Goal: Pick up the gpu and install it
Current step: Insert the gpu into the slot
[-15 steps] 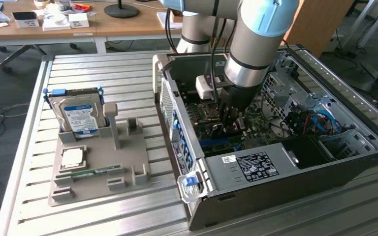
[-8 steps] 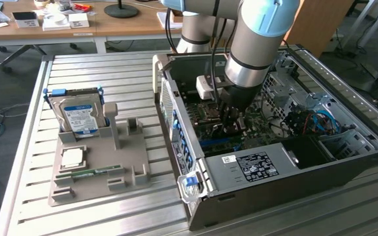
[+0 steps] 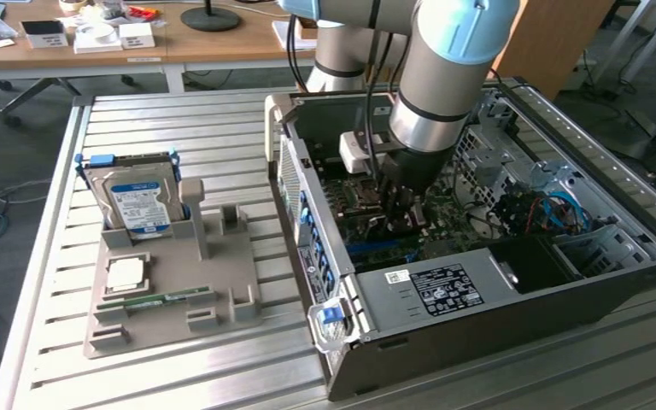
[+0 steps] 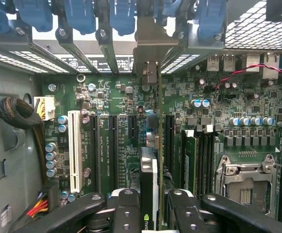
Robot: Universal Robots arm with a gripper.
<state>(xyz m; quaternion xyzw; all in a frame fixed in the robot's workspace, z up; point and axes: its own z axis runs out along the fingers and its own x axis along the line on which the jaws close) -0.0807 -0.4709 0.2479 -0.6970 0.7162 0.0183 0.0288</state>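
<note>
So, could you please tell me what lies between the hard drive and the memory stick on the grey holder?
In the exterior view, a square silver chip lies flat on the grey holder, between the upright hard drive and the memory stick.

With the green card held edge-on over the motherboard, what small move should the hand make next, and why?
Probably a slow, straight push toward the green motherboard. The hand grips the thin green gpu card edge-on, its silver end bracket already at the rear slot openings, so it seems lined up; I cannot tell whether it is seated.
</note>
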